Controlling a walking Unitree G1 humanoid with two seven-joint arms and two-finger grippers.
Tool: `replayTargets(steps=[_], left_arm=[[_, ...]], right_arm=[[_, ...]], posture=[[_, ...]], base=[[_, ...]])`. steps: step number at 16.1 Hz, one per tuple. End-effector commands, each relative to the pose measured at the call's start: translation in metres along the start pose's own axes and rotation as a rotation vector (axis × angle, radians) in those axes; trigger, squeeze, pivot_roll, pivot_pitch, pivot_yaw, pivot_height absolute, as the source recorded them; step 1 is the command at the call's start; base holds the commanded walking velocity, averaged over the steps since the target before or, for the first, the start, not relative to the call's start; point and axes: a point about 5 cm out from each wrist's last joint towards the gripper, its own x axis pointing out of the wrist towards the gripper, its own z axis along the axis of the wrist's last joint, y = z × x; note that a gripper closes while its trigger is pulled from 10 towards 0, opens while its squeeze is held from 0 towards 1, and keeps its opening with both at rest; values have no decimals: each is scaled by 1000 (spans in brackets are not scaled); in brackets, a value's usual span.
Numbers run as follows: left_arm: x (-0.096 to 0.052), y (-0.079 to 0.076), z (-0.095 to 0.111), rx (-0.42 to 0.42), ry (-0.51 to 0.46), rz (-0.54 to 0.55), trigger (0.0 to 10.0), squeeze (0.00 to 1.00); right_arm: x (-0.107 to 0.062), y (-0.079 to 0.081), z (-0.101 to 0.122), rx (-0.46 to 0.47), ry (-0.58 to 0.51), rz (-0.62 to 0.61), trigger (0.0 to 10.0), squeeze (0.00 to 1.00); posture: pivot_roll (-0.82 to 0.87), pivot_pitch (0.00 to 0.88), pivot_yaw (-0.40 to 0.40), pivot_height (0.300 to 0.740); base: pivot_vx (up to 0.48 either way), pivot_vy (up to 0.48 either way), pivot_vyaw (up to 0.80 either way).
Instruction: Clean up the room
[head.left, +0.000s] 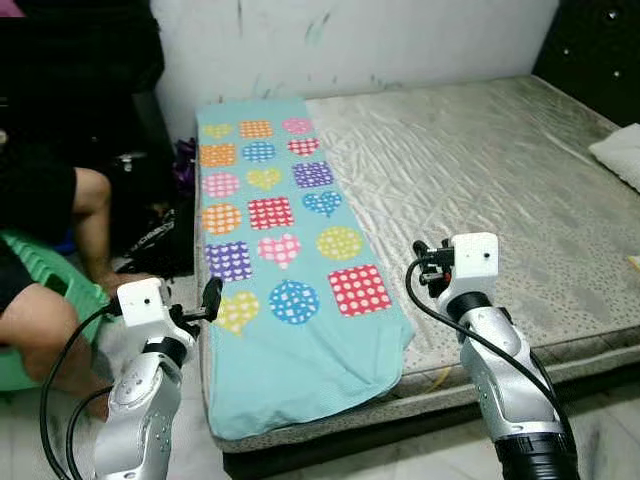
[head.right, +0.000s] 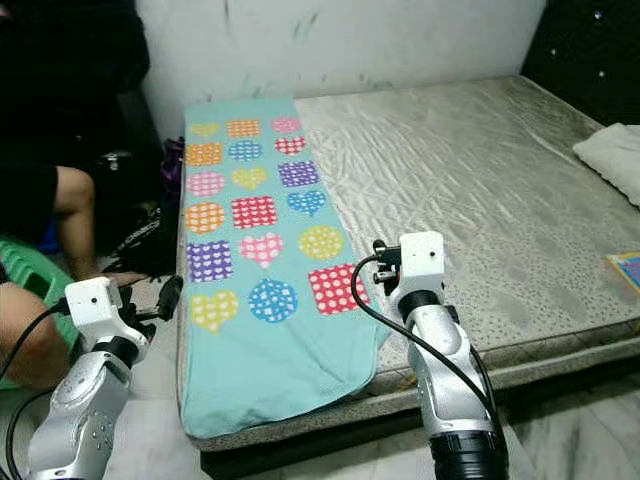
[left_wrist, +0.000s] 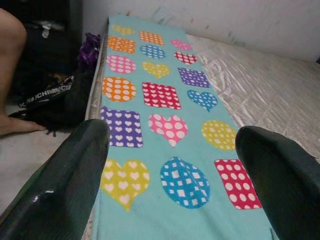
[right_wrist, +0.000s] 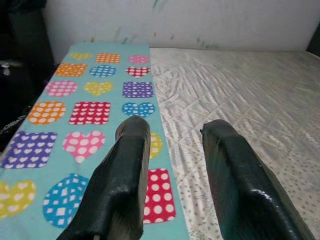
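Note:
A turquoise blanket (head.left: 290, 330) printed with coloured hearts, circles and squares lies flat along the left side of a bare grey mattress (head.left: 480, 170). Its near end hangs over the mattress's front edge. My left gripper (head.left: 207, 302) hovers at the blanket's near left edge, fingers spread wide and empty. In the left wrist view the left gripper (left_wrist: 172, 165) looks down the length of the blanket (left_wrist: 150, 95). My right gripper (head.left: 426, 262) is held just right of the blanket's near right corner, above the mattress. It is open with nothing between its fingers (right_wrist: 130, 150).
A person (head.left: 50, 250) sits on a green stool (head.left: 40, 270) at the left, close to my left arm. A black bag (head.left: 155, 240) lies on the floor by the bed. A white pillow (head.left: 622, 152) rests at the mattress's right edge, below a dark headboard (head.left: 595, 40).

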Motion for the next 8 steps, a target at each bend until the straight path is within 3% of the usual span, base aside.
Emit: replayTargets(steps=[1,6,8], left_arm=[[1,3,0,12,3,15,10000,0],[1,3,2,24,-11,26,10000,0],[0,4,3,8,-25,28,10000,0]], right_arm=[[-1,3,4,-1,-19,20,10000,0],[-1,4,5,-2,-32,41,10000,0],[-1,4,5,-10,-37,54,10000,0]], posture=[[-131,0,36,700],[-133,0,35,640],[-133,0,35,635]], base=[[0,0,0],[0,0,0],[0,0,0]])
